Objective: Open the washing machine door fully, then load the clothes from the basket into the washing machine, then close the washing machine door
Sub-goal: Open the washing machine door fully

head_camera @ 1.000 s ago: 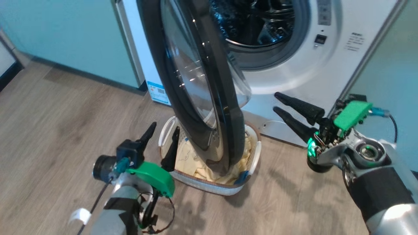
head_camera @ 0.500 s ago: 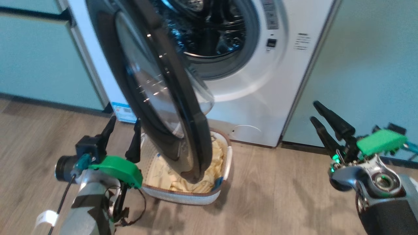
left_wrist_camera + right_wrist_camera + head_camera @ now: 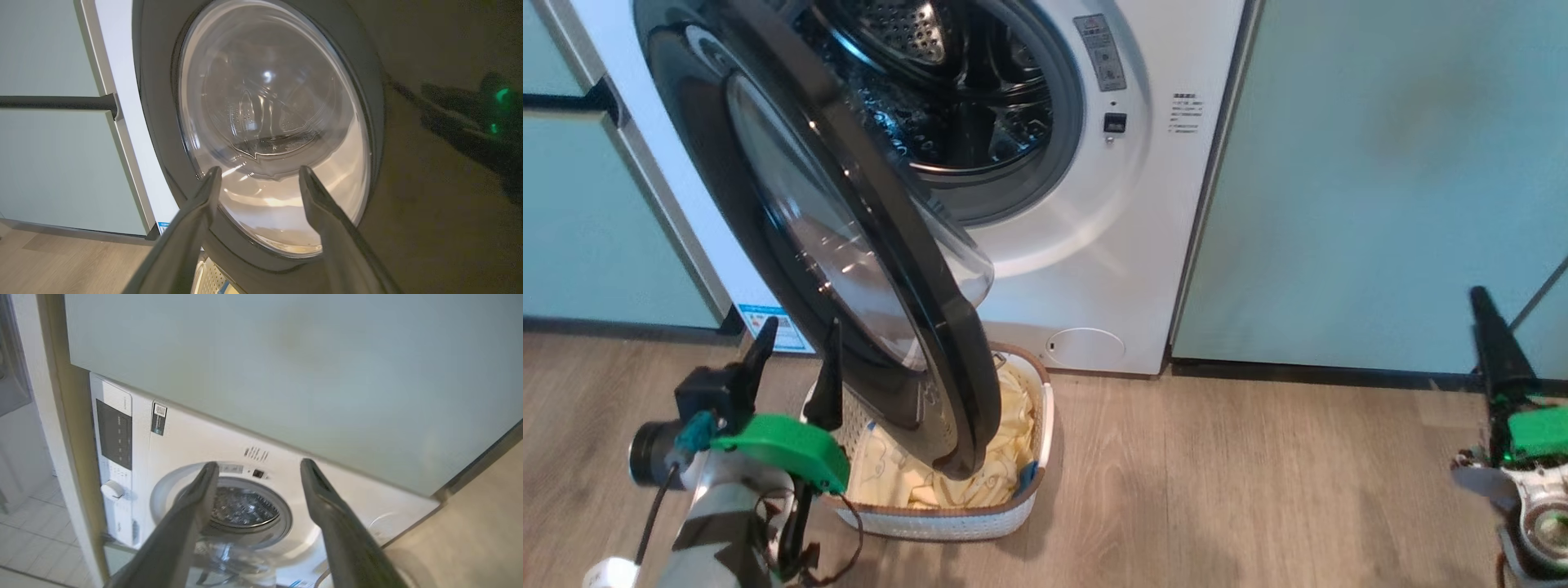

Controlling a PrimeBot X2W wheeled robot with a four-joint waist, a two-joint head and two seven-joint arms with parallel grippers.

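Note:
The white washing machine stands with its steel drum exposed. Its door, black-rimmed with a clear glass bowl, is swung partway out, its lower edge hanging over the cream basket on the floor. Pale yellow clothes with a bit of blue trim lie in the basket, partly hidden by the door. My left gripper is open at the basket's left end, just outside the door; the door glass looms close beyond its fingers. My right gripper is far right, away from the machine, and open.
Pale teal cabinets flank the machine on the left and right. Wooden floor stretches between the basket and my right arm. A round service flap and a blue sticker mark the machine's base.
The head camera has swung, shifting the whole scene left. My right gripper has drawn back from the machine's front to the far right. The left gripper stays beside the basket and door.

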